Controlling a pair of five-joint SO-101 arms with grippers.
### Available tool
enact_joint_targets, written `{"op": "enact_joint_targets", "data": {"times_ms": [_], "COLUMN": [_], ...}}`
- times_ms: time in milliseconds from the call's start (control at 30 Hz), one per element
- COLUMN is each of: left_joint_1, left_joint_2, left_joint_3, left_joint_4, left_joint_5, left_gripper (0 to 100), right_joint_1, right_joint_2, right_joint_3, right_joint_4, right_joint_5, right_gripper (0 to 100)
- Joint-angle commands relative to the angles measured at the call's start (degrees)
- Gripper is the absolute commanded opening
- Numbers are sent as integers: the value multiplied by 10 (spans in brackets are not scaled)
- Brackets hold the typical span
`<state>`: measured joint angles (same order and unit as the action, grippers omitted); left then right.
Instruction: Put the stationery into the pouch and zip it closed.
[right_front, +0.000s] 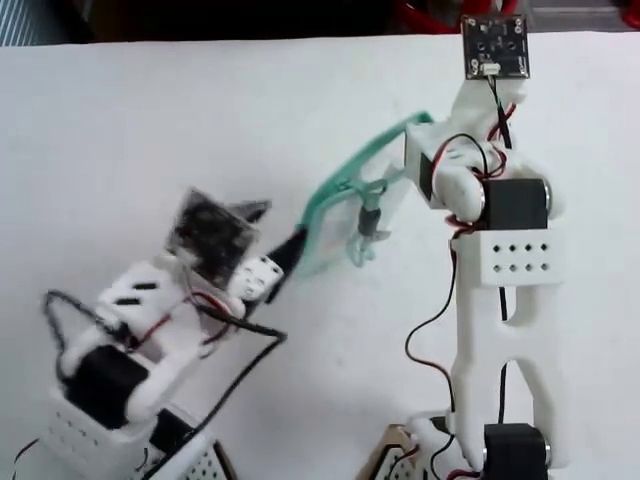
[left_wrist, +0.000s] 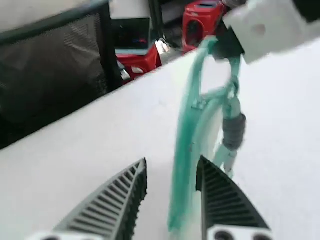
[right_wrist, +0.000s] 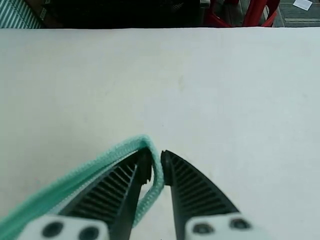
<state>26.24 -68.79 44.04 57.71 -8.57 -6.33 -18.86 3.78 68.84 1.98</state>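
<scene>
The white table (right_front: 150, 130) lies under both my arms. Near its middle, the teal-edged pouch (right_front: 333, 205) stretches on a slant from 1 o'clock to 7 o'clock between my grippers. My right gripper (right_wrist: 156, 159) is at the pouch's 1 o'clock end, jaws pinched onto the teal rim. My left gripper (left_wrist: 171, 170) is at the 7 o'clock end, jaws apart, with the pouch's edge standing between them, closer to one finger. A grey-banded stick (right_front: 370, 222) shows at the pouch's 3 o'clock side; I cannot tell whether it is inside.
</scene>
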Motion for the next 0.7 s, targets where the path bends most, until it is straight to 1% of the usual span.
{"op": "enact_joint_targets", "data": {"times_ms": [0,67,133,233,333,433,567,600,667], "left_joint_1": [41,40,43,42,27,1,-8,-7,-2], "left_joint_2": [-47,-85,-143,-264,-372,-338,-235,-218,-204], "left_joint_3": [100,117,118,105,107,163,225,226,226], "left_joint_4": [-71,-66,-18,59,93,58,-53,-63,-71], "left_joint_5": [-4,-4,-6,-8,-27,-38,-36,-33,-5], "left_gripper": [173,173,173,173,173,174,191,191,192], "right_joint_1": [-11,-13,-11,-10,-14,-14,-14,-14,-14], "right_joint_2": [9,9,9,9,7,5,8,9,9], "right_joint_3": [6,6,6,6,6,5,-5,-10,-14], "right_joint_4": [-2,0,0,0,-1,-1,0,1,2], "right_joint_5": [-4,-4,-4,-4,-4,-4,-4,-4,-4], "right_gripper": [19,19,19,19,19,19,19,19,19]}}
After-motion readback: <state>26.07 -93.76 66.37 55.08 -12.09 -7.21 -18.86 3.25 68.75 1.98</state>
